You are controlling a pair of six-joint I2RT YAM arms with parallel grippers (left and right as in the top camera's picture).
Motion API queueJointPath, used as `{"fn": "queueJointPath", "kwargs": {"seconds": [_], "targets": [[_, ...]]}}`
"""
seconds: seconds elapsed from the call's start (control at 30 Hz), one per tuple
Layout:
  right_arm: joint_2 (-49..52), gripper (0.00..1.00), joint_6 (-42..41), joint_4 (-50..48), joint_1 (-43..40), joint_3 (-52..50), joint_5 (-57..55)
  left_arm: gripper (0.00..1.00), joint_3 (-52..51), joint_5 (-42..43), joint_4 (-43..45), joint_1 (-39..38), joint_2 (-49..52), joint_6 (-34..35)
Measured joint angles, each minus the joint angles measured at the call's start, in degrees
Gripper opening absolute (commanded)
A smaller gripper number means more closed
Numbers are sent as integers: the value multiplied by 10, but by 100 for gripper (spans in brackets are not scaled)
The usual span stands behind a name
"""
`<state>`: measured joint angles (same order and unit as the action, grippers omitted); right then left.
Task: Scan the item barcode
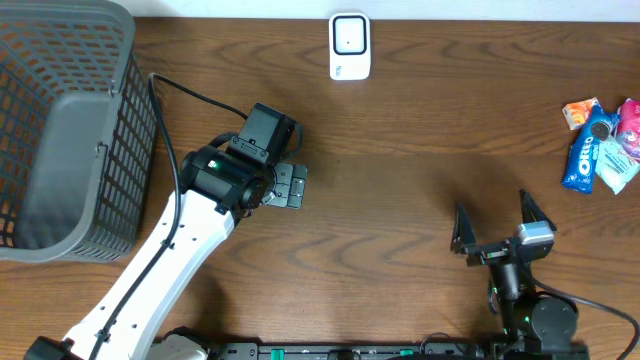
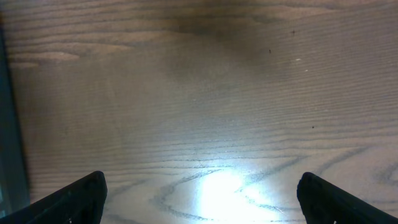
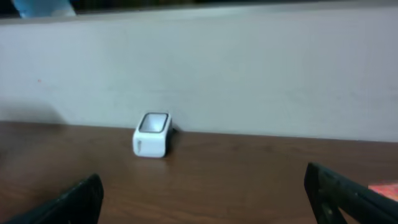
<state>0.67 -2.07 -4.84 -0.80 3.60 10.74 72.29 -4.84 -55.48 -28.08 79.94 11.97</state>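
Our left hand (image 1: 292, 185) & right hand (image 1: 492, 215) both gape wide w/ nothing held, while the Oreo pack (image 1: 581, 160) lies in the snack pile (image 1: 614, 140) at 2 o'clock on the bench (image 1: 420, 130), prob. light, crinkly & slippery, so we'd pinch it mid-body.

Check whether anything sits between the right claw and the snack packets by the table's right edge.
Nothing visible does. Only bare table lies between the open right claw and the snack packets. The white scanner stands off to the left, at the far edge.
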Motion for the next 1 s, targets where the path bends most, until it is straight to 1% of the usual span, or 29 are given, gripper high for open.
{"fn": "queueJointPath", "kwargs": {"seconds": [0.07,0.2,0.27,0.3,0.37,0.8,1.0], "targets": [[0,99,0,-14,0,-19,-3,98,0,0,0,0,0,0],[0,99,0,-12,-1,-32,-13,98,0,0,0,0,0,0],[0,99,-1,7,-10,-32,-16,98,0,0,0,0,0,0],[0,99,-5,44,-24,-32,-22,98,0,0,0,0,0,0],[-1,99,-12,82,-31,-32,-32,98,0,0,0,0,0,0],[0,99,-13,85,-33,-32,-52,98,0,0,0,0,0,0],[0,99,30,85,-19,-32,-52,98,0,0,0,0,0,0]]}}
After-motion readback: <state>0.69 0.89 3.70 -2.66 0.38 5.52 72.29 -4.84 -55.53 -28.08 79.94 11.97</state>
